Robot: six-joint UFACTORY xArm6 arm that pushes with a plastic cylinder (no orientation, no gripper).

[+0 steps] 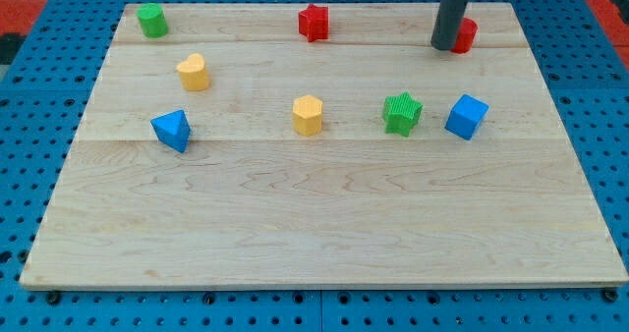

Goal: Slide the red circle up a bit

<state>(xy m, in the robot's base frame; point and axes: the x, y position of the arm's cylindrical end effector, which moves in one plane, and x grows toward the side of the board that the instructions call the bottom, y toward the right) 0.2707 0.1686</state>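
No readable text, label, brand, number or sign appears anywhere on the wooden surface or on its coloured blocks.

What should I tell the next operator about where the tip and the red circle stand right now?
My tip is down on the board near the view's top right, right against the left side of the red circle, which it partly hides.
The red circle sits close to the board's top edge, above the blue cube and green star.
Done: tip brought up beside the circle. Whether it has been pushed at all cannot be told from this one picture.
Left: get the tip below the circle and nudge it slightly toward the view's top; little board remains there, so probably a short push.
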